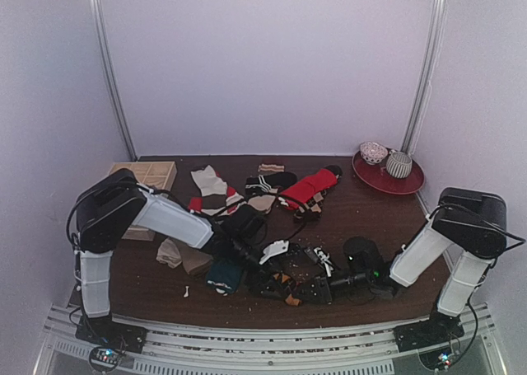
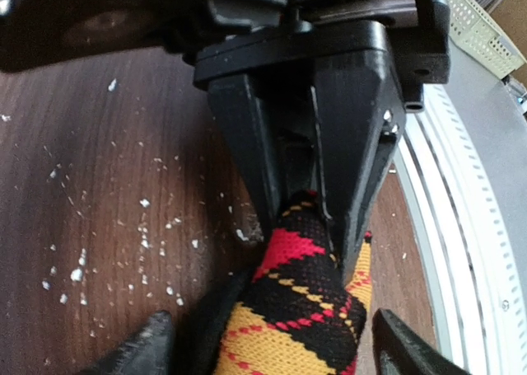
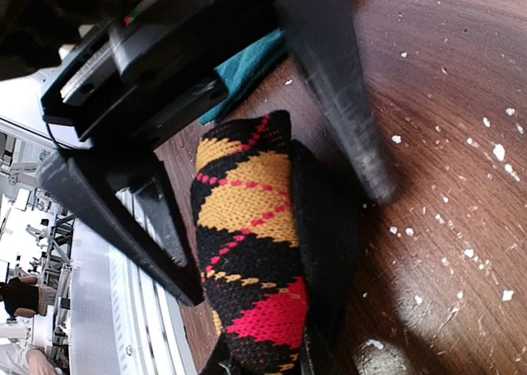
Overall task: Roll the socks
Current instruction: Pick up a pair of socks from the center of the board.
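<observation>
Argyle sock (image 3: 247, 227) sits at 6 o'clock on the counter (image 1: 354, 218), right hand (image 2: 317, 206) pinching its end, left hand (image 2: 280, 344) just spread wide around it.

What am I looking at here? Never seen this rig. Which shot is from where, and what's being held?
Two robot arms are bolted at the near edge of a dark wooden table. The wide picture comes from a fixed camera above and behind them, with the left arm on the left and the right arm on the right. The other two pictures come from a camera on each wrist, looking along that arm's own tool. Loose socks lie across the table, among them a red sock and a teal sock. A red plate sits at the far right. The right tool is pinched shut on a black argyle sock. The left tool is open, with a finger on either side of that sock.
</observation>
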Controlling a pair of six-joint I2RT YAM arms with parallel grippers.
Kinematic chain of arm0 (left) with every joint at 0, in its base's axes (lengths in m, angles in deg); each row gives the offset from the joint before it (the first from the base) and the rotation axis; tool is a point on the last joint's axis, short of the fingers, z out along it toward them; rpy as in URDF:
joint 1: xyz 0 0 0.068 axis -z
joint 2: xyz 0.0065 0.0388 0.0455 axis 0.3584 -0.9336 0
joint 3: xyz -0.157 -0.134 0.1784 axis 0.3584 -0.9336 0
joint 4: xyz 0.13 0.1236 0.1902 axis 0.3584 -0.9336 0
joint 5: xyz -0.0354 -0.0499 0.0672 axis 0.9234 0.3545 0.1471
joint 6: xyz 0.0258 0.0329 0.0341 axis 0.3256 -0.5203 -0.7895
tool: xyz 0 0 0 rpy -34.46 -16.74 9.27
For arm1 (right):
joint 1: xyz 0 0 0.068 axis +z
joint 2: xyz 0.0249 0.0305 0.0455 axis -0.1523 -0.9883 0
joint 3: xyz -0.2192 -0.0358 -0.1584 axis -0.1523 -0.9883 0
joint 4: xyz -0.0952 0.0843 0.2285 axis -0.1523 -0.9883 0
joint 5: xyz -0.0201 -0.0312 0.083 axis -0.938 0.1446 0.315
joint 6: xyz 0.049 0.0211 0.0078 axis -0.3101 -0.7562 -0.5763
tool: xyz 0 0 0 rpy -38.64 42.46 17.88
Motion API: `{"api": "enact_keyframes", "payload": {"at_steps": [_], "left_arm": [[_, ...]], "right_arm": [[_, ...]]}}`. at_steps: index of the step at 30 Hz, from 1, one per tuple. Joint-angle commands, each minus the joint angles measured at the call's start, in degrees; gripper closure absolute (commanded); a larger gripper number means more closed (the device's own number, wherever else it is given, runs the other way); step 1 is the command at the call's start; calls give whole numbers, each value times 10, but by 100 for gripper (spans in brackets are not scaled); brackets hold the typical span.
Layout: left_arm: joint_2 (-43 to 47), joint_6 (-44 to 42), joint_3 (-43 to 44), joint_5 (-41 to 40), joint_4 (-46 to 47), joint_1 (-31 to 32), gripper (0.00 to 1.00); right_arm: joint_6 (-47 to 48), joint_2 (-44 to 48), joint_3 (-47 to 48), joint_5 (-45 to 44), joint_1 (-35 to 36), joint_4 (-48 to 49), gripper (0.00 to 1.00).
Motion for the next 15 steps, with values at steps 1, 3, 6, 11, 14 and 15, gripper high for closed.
{"api": "enact_keyframes", "payload": {"at_steps": [1,3,6,11,14,15], "left_arm": [[33,-31,-12,-48,33,-2,9],[63,-51,-23,-86,35,-2,6],[91,-73,-22,-120,38,-3,4],[36,-122,60,-71,-69,-4,14],[-8,-139,104,-40,-131,-4,19],[-17,-145,116,-30,-153,-4,21]], "right_arm": [[0,-53,-31,-68,4,-227,92],[1,-52,-31,-68,3,-228,92],[1,-52,-30,-69,4,-229,92],[0,-51,-31,-69,4,-229,92],[0,-50,-31,-69,4,-228,92],[0,-50,-31,-69,4,-228,92]]}}
